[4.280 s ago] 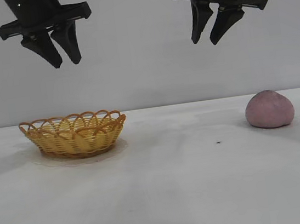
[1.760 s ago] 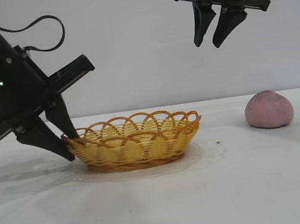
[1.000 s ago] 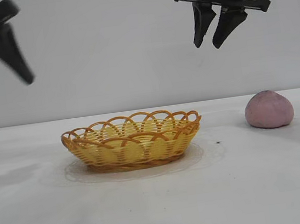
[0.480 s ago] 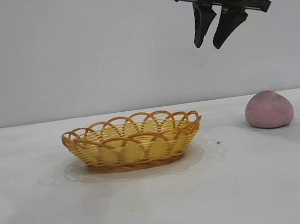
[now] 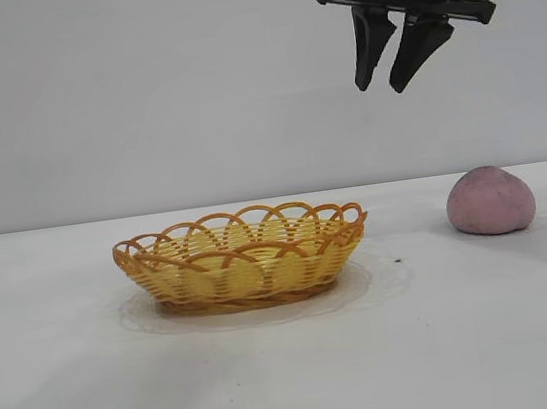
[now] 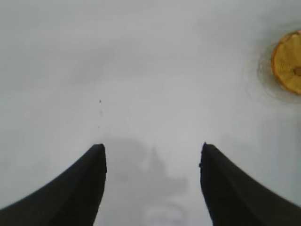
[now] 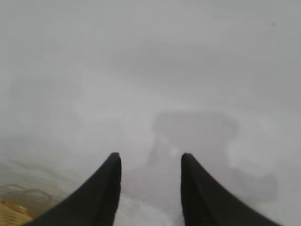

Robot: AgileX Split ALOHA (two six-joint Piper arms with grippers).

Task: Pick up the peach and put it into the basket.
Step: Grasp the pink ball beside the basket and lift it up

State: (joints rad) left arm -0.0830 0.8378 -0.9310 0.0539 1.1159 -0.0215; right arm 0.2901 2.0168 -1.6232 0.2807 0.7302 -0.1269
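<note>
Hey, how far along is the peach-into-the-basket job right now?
Nothing is finished: the peach sits on the table, well apart from the empty basket. Nothing is in hand; the right gripper hangs open high above, between the two, and the left gripper is open over bare table. Picking up and placing the peach are both left.

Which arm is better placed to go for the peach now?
Right. The right gripper hangs open, up near the peach; the left gripper, open, faces bare table with the basket off to one side.
</note>
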